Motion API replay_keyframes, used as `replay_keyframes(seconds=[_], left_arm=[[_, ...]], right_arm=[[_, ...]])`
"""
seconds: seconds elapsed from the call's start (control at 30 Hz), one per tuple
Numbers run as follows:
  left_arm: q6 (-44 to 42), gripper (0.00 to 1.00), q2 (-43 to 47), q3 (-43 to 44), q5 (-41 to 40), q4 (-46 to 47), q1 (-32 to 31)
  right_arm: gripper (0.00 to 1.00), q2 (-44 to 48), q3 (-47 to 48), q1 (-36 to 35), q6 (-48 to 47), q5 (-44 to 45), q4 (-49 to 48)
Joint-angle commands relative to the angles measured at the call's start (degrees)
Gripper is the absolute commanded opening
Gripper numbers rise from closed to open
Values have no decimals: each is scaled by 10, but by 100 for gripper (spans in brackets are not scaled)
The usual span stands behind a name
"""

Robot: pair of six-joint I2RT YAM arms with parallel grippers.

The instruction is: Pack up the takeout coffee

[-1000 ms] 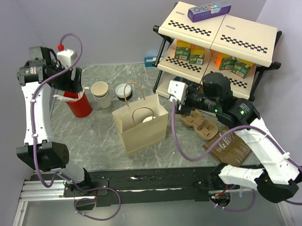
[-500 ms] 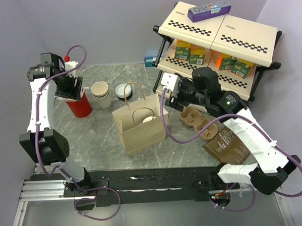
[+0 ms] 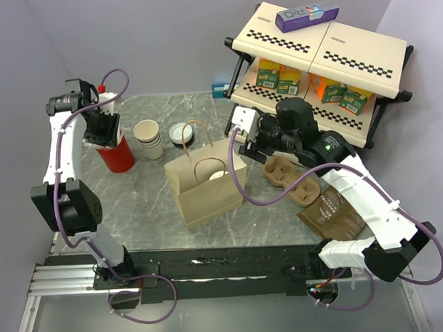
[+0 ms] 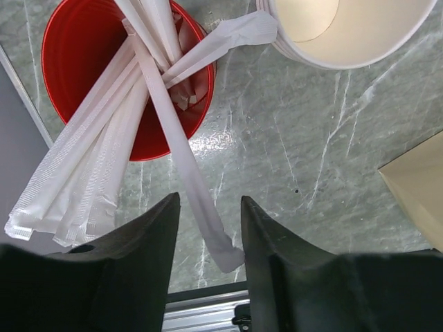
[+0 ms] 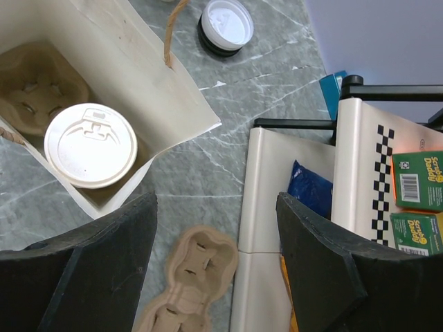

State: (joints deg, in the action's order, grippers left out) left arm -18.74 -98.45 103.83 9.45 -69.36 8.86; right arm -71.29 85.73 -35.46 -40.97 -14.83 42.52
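The takeout coffee's white lid shows inside the open paper bag, in a cardboard carrier; its body is hidden. It also shows in the top view. My right gripper is open and empty, hovering right of the bag, between the bag and the shelf, and it shows in the top view. My left gripper is open over the red cup. The loose end of a white wrapped stick lies between its jaws. It shows in the top view.
A stack of cream cups and a low dark round thing with a white lid stand behind the bag. A loose cardboard carrier and a brown pouch lie at right. A three-tier shelf holds boxes.
My right arm has moved slightly left and down, toward the bag's right side. My left gripper has moved lower, onto the red cup.
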Motion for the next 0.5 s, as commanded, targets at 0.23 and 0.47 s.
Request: replay_keyframes(seconds=[0.23,0.47], left_arm=[[5,32,12,11,6,-9,1],[5,20,40,-13,0,-12,-3]], right_arm=[[76,-8,23,2,3,-6,-31],[76,-13,28,2,5,-14,-36]])
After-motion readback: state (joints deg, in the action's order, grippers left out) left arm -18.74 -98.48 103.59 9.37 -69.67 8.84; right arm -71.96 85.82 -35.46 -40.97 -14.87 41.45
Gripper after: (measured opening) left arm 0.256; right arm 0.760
